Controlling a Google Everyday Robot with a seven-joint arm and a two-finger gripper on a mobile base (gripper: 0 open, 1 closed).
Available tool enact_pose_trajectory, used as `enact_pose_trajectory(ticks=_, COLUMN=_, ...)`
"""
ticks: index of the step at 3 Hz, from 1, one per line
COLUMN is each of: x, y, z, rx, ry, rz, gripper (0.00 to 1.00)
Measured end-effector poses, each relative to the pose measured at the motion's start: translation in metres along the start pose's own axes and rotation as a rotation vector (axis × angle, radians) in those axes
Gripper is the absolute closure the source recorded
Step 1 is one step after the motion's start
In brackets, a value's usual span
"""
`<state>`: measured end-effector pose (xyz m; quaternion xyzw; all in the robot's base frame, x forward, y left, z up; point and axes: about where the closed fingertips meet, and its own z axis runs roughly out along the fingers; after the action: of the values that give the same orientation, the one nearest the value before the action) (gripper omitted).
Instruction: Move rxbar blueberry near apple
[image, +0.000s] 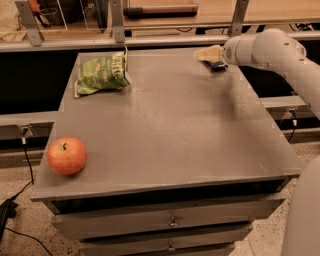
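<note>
Table (175, 130) — grey top, with a wide bare middle running from front edge to back. Arm (270, 47) reaches in from the right over the back right corner. Bag (102, 75) sits back left, near the left edge. Apple (66, 155) is at the front left corner, close to both edges. Gripper (202, 53) hovers by the back edge — width cannot be told. Bar (217, 65) lies flat just beside and below it, diagonally across from the apple.

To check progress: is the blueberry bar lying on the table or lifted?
On the table, lying flat at its far right corner; the gripper is close over the bar.
</note>
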<state>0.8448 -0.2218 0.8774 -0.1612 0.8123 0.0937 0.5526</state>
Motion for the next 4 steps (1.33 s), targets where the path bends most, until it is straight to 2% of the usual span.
enact_pose_trajectory(ticks=1, x=0.021, y=-0.010, z=0.012, rx=-0.005, ry=-0.003, rz=0.017, gripper=0.00)
enact_pose_trajectory(ticks=2, x=0.030, y=-0.014, z=0.016, rx=-0.007, ry=0.002, rz=-0.018, gripper=0.00)
enact_pose_trajectory(ticks=3, x=0.039, y=-0.014, z=0.020, rx=0.016, ry=0.020, rz=-0.076, gripper=0.00)
enact_pose_trajectory(ticks=4, x=0.045, y=-0.015, z=0.022, rx=0.029, ry=0.028, rz=-0.093, gripper=0.00)
